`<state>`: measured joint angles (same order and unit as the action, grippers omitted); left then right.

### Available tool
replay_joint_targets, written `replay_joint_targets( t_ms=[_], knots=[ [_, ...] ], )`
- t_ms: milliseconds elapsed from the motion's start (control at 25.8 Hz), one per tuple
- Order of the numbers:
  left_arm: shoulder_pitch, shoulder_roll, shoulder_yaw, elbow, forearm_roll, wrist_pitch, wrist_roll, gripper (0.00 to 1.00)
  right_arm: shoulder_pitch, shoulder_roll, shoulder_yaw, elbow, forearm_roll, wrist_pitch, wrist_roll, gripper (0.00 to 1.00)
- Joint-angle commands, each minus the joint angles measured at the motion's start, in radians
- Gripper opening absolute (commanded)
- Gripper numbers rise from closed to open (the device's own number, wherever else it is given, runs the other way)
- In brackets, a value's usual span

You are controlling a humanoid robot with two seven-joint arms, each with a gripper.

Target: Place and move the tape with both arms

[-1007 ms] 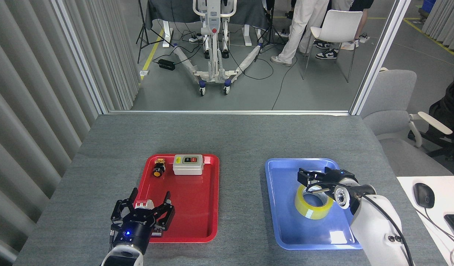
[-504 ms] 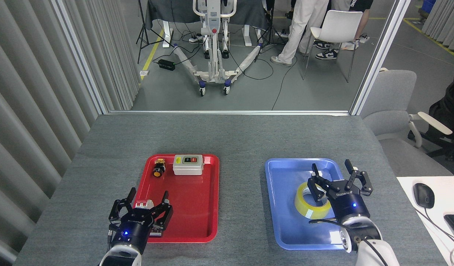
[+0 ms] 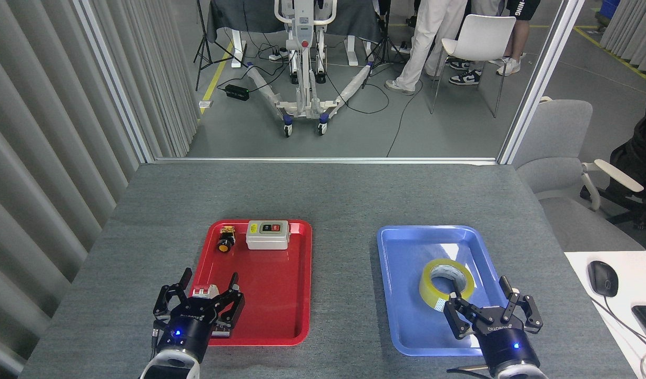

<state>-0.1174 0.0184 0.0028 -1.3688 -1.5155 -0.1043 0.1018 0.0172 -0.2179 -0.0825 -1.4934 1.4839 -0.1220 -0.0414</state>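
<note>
Right gripper (image 3: 490, 309), nearest: jaws spread, empty, just short of the tape; left gripper (image 3: 199, 301), jaws spread, over the red tray's (image 3: 281, 326) near-left corner. Tape (image 3: 447, 283): flat in the blue tray (image 3: 407, 263); likely light, rigid, slick-sided. Best pinched across its wall, one finger inside the core.

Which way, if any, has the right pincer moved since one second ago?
Yes. The right pincer has drawn back toward the robot, from over the tape to the blue tray's near edge.

The tape (image 3: 447, 282) looks glossy, translucent plastic. The blue tray (image 3: 402, 295) and red tray (image 3: 281, 310) are shiny plastic. The table (image 3: 344, 195) is matt grey cloth.
</note>
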Motion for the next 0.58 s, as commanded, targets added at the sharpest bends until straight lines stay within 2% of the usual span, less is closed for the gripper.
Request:
replay_joint_targets(
  t_ms=[0,232,542],
  knots=[
    [-0.001,0.0,0.006,0.004,0.0,0.0,0.001,1.0,0.029,0.005,-0.002,-0.021,-0.005,0.01,0.002,1.0],
    [-0.001,0.0,0.013,0.004,0.0,0.0,0.001,1.0,0.043,0.06,-0.003,-0.021,-0.005,0.012,-0.009,1.0],
    [-0.001,0.0,0.013,0.004,0.0,0.0,0.003,1.0,0.046,0.065,-0.031,-0.024,-0.007,0.004,-0.009,1.0]
  ],
)
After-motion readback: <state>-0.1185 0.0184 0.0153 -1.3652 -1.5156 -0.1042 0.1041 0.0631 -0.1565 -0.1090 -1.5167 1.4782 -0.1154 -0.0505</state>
